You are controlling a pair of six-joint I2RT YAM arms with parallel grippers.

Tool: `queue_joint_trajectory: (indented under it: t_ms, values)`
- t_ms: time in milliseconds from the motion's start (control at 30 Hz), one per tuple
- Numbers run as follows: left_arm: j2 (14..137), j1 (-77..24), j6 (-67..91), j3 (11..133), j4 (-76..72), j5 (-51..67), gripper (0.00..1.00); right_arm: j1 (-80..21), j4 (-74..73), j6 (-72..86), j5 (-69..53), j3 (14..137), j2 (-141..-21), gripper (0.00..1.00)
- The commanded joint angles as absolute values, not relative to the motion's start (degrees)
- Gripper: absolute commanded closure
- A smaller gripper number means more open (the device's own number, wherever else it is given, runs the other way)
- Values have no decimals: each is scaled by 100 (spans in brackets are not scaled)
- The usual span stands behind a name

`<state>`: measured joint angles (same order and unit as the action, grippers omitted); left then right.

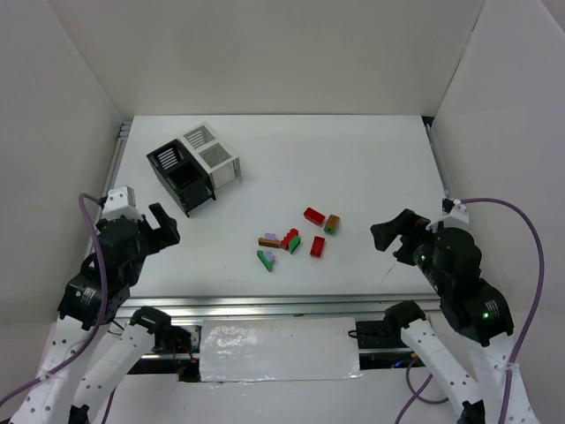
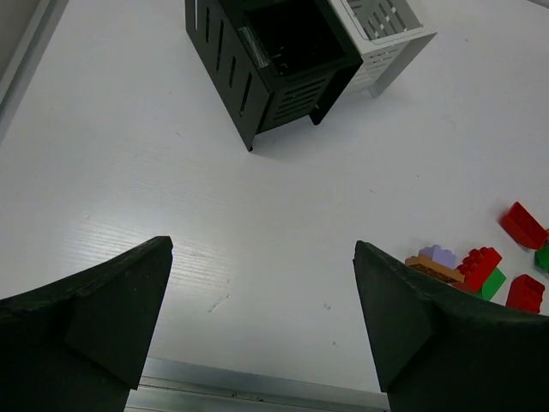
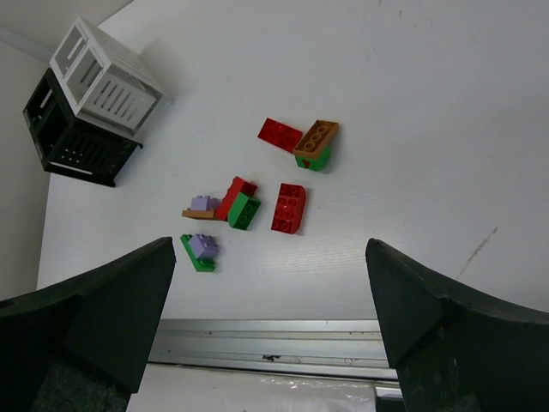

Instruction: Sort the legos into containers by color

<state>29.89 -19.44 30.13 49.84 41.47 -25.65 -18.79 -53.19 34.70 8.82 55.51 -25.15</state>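
Sorting looks unstarted: left pincer [image 1: 166,223] and right pincer [image 1: 393,231] hang open and empty, the legos [image 1: 291,238] lie clustered on the desk [image 1: 353,159], well apart from the bins [image 1: 194,166], so a pincer should next descend on one brick.

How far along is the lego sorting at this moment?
Done: nothing; all the legos lie loose on the table, and no brick shows in the black bin or white bin. In hand: nothing; left gripper and right gripper are open and empty. Left: sorting every brick.
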Motion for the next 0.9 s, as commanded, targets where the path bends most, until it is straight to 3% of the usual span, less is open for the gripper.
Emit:
queue_joint_trajectory:
  t_ms: [0,267,533,600,700,867]
  values:
    - [2883,-1969,2944,4983,3858,-2558,0,-1855,-5089,3472,827,5590,-2479,0]
    - [3023,-1969,2909,5010,3876,-2514,1,-2056,-4677,3832,958,5177,-3813,1]
    - [3015,-1969,2909,4992,3858,-2514,1,-3831,-4236,4640,2591,5352,-6220,2]
    - [3023,-1969,2909,4983,3858,-2505,0,-3981,-4097,4693,2584,5405,-6889,3]
    - [3041,-1978,2900,4983,3858,-2470,0,-4139,-3684,4746,2426,5344,-7460,13]
    - [3050,-1969,2865,4975,3814,-2408,0,-4263,-3331,4904,2461,5466,-8356,18]
